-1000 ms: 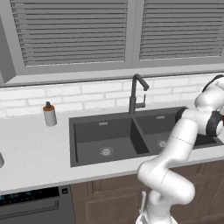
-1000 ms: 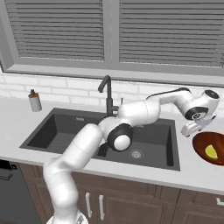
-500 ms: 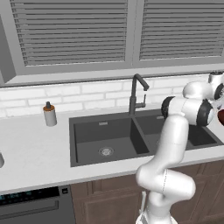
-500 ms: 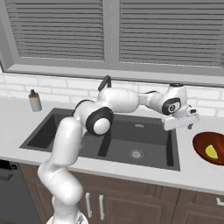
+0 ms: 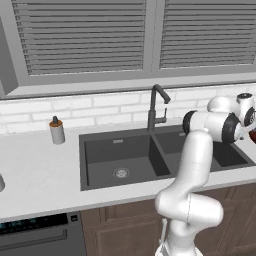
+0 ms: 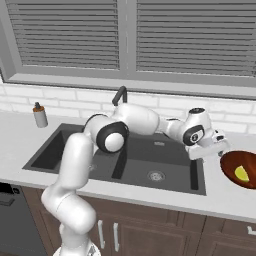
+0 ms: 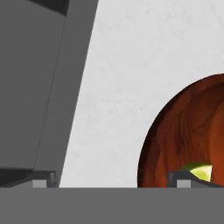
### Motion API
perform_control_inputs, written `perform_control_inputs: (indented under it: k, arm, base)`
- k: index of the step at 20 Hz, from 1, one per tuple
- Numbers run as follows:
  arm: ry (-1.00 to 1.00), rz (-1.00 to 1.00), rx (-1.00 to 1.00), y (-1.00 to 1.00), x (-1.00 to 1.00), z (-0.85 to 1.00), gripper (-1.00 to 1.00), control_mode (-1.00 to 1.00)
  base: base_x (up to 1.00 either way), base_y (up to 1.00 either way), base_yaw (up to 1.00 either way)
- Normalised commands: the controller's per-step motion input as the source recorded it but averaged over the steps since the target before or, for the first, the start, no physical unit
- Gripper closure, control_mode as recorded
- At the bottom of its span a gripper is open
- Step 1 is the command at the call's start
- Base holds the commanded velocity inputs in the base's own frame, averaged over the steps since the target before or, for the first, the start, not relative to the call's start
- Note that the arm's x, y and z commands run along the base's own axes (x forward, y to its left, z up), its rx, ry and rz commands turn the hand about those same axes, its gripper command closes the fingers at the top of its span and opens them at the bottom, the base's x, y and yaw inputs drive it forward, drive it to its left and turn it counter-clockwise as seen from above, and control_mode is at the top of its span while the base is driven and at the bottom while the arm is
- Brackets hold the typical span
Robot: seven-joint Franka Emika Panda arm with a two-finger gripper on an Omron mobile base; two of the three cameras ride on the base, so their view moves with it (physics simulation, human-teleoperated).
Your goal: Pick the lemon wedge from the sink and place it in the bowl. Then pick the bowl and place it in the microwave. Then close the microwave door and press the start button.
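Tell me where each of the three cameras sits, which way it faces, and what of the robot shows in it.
Left base view: behind the arm to its left, looking forward and down at the sink and faucet; the white arm rises at lower right.
Right base view: behind the arm to its right, over the sink; the arm reaches right, open gripper beside the bowl holding the lemon wedge.
Hand view: on the hand, looking down at counter and bowl rim; fingertips at bottom.
Both base views share sink and faucet.

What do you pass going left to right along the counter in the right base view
Small bottle → sink → faucet → gripper → bowl holding the lemon wedge.
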Motion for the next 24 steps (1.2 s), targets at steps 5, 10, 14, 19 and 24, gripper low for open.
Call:
perform_control_inputs:
  k: [5, 10, 14, 19, 24]
  arm:
    - [0.00, 0.00, 0.00, -0.41, 0.00, 0.00, -1.00, -1.00]
    - [0.00, 0.00, 0.00, -0.31, 0.00, -0.04, -1.00, -1.00]
    - [0.00, 0.00, 0.00, -0.24, 0.00, -0.24, -1.00, -1.00]
    - [0.00, 0.00, 0.00, -0.08, 0.00, -0.33, -1.00, -1.00]
    - [0.00, 0.00, 0.00, -0.28, 0.00, -0.17, -1.00, -1.00]
  base:
    - [0.00, 0.00, 0.00]
    - [0.00, 0.00, 0.00]
    - [0.00, 0.00, 0.00]
    - [0.00, 0.00, 0.00]
    - [0.00, 0.00, 0.00]
